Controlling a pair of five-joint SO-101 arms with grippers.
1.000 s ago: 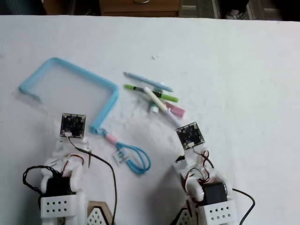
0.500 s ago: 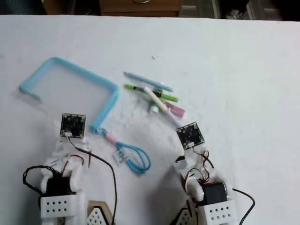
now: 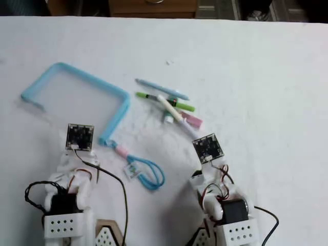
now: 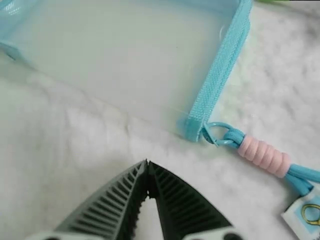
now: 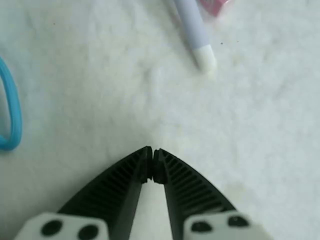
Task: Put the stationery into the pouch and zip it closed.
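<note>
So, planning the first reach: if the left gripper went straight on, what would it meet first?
Likely the pouch, at its clear side near the zipper corner; depth is unclear.

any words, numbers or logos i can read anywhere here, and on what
No text can be read.
On the tag near the pouch: a gold mark, blurred and cut off at the edge, unreadable.
On the pens: any print is too small to tell.
</note>
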